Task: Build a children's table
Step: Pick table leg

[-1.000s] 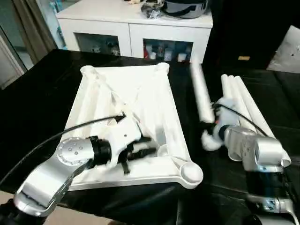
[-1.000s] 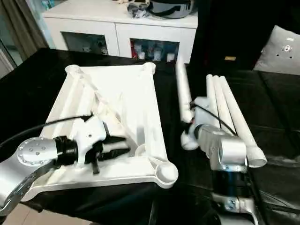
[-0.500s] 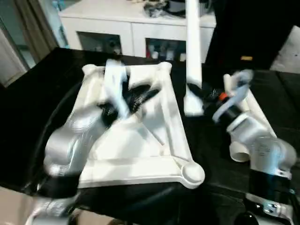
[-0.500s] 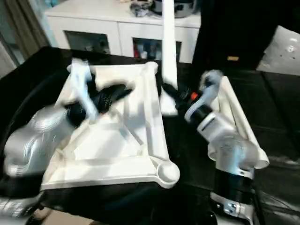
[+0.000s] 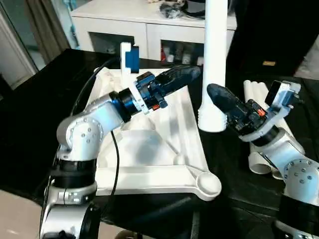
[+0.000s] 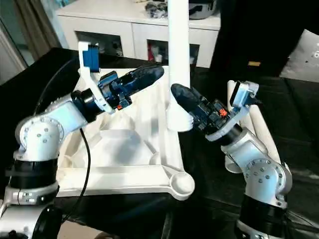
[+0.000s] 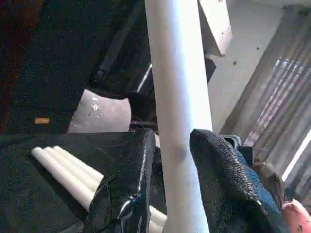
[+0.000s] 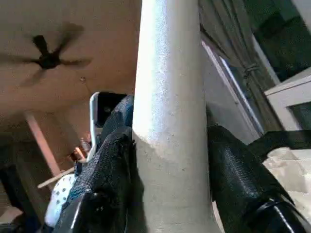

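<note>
Both grippers (left [image 7: 167, 194], right [image 8: 170, 194]) clamp the upright leg [image 5: 214, 64].

A lived-in home room: a white sideboard [image 5: 149, 25] with glass-fronted compartments stands beyond the black-covered bench's [image 5: 35, 99] far edge, curtains [image 5: 42, 25] hang nearby, and a ceiling fan [image 8: 48, 58] turns overhead.

Both arms are silver, rounded metal shells with black joint rings. A black cable [image 5: 94, 89] loops along the left arm [image 5: 82, 137]. The fingers [image 5: 179, 77] are black and textured; orange-red fittings mark the right wrist [image 5: 256, 112].
</note>
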